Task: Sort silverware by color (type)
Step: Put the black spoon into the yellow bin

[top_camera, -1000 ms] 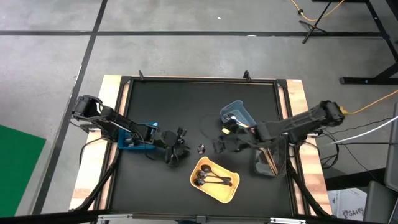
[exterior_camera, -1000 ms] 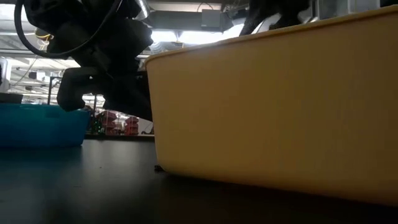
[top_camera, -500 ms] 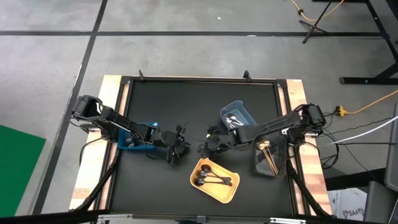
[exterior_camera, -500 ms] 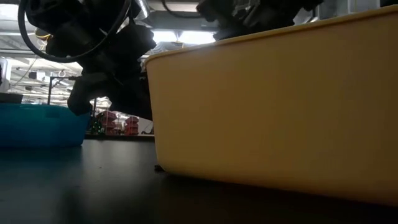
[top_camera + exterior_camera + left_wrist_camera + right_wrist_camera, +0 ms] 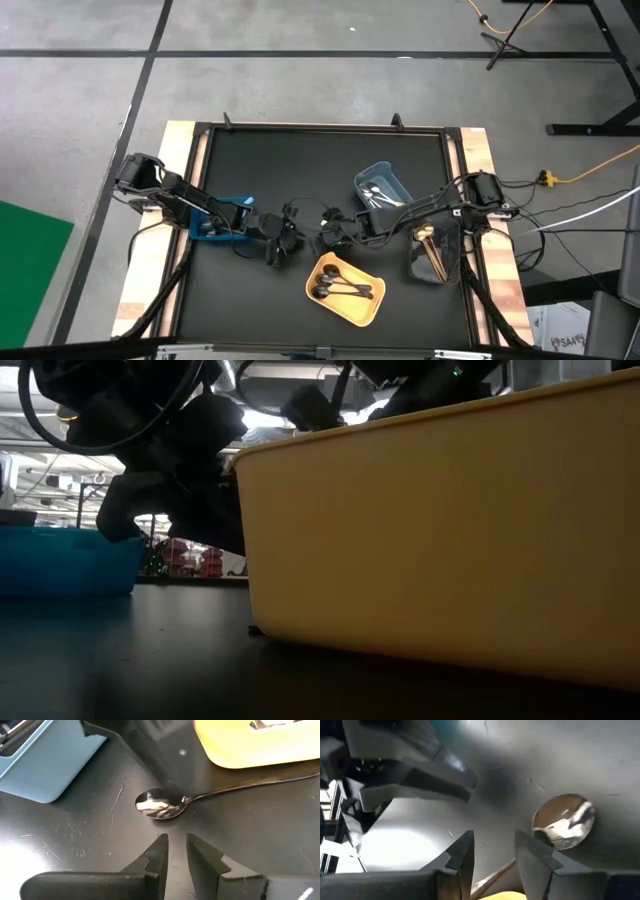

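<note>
1. Black matte worktop (image 5: 270, 165) with light wooden side rails, scuffed and scratched in my wrist views; grey concrete floor (image 5: 80, 90) with dark lines all round, green mat at one edge.
2. My left tool (image 5: 176, 851) hovers low over the worktop centre, fingers a narrow gap apart, nothing between them.
3. Loose shiny dark metal spoon (image 5: 161, 809) lies flat on the worktop just ahead of the left tool, handle running along the yellow rectangular plastic bin (image 5: 345, 289).
4. My right tool (image 5: 492, 851) reaches in from the other side, jaws apart and empty, spoon bowl just beside one fingertip, not touching as far as I can tell.
5. Both tools sit near each other mid-worktop in the high view, left tool (image 5: 282, 240), right tool (image 5: 335, 228).
6. Yellow bin holds several black spoons (image 5: 340, 289).
7. Light-blue plastic bin (image 5: 382, 186) holds silver spoons; teal bin (image 5: 215, 218) under my left arm; dark bin (image 5: 432, 258) with gold-coloured metal utensils.
8. Low view: yellow bin wall fills the frame, bright ceiling lights and shelving far behind.
</note>
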Available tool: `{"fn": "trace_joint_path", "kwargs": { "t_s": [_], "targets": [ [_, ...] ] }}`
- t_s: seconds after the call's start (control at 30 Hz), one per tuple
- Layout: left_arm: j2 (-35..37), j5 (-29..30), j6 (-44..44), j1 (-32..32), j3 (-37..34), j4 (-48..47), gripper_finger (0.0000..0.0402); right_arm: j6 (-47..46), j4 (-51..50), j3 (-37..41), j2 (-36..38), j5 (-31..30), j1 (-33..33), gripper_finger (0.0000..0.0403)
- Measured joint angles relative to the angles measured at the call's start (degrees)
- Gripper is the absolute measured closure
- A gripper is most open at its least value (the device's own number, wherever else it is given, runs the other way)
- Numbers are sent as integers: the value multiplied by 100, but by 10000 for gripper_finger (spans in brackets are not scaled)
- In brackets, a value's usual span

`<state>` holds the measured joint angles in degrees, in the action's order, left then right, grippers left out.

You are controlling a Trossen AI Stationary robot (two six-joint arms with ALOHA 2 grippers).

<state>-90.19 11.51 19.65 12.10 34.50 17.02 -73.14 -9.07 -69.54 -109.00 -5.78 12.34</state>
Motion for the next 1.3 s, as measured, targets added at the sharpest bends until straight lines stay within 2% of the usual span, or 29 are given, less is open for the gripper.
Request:
{"fn": "trace_joint_path", "kwargs": {
  "t_s": [0.27,0.63,0.97,1.17,1.3],
  "targets": [
    [0,0,-8,-2,0,-36,339,-7,5,0,-148,286,63,276],
    [0,0,-21,-2,0,-48,339,-353,-147,0,-148,130,347,276],
    [0,0,-21,-2,0,-48,339,-354,-127,-2,-148,-171,248,276],
    [0,0,-21,-2,0,-48,339,-358,-176,-143,-145,151,127,276],
    [0,-1,-21,-2,0,-48,339,-482,-695,-394,-148,289,98,276]
  ]
}}
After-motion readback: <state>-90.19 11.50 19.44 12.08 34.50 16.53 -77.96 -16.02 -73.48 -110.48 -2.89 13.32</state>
